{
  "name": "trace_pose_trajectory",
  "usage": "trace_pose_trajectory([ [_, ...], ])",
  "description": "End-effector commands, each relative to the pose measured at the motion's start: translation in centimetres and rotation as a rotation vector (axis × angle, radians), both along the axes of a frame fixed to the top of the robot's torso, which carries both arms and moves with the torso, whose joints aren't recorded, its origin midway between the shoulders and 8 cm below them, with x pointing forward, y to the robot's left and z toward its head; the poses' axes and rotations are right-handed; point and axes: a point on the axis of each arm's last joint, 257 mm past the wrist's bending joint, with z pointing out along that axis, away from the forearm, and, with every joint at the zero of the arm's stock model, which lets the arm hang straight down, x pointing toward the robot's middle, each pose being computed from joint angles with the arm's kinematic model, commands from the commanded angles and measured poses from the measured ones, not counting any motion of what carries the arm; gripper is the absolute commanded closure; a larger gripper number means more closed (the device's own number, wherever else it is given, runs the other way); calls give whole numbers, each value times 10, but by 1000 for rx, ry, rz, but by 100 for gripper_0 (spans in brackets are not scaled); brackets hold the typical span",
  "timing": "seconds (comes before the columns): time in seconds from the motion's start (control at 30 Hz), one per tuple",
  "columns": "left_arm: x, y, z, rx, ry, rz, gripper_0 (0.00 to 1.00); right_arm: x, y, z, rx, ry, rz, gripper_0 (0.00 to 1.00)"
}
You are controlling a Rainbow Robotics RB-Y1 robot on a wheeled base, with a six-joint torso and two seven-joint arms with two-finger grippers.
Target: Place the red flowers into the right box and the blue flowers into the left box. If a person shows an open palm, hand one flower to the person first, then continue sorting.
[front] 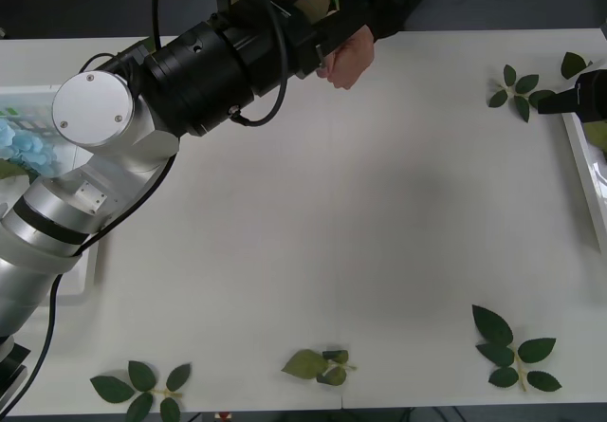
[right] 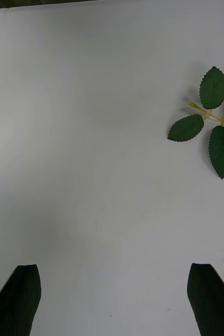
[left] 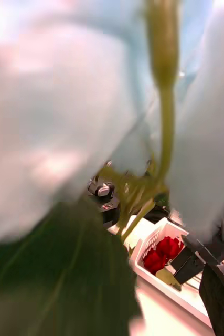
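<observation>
While the left gripper [front: 321,38] clamps a blue flower [left: 64,115] at the table's [front: 332,213] far edge, touching a person's hand [front: 346,57], right gripper [right: 112,299] spread open near leaves [right: 211,123], red flowers [left: 161,253] in right box [left: 167,286].

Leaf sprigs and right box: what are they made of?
Leaf sprigs: likely fabric or plastic fakes, matte dark green, uniform serrated edges, pale stiff stem in the right wrist view. Right box: looks like glossy white moulded plastic, with a slotted wall and rounded rim, holding red flowers.
</observation>
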Motion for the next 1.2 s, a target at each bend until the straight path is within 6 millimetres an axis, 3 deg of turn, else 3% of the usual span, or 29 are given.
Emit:
trace_pose_trajectory([
  [0.03,-10,-7,2,6,-29,-9,0,1,12,-4,-22,-15,40,19],
  [0.33,-10,-7,2,3,-28,-9,0,-17,18,-17,-36,61,89,19],
  [0.5,-10,-7,3,2,-27,-9,0,-28,41,-27,-135,83,260,19],
  [0.67,-8,0,-5,66,-56,3,0,-29,77,-19,-107,-26,426,19],
  [0.87,-19,58,-54,328,-62,-93,0,-42,119,5,16,-156,587,19],
  [1.07,-54,139,-117,519,84,-304,0,-62,170,22,216,-305,714,25],
  [1.2,-66,185,-162,611,216,-342,0,-83,208,23,325,-352,814,26],
])
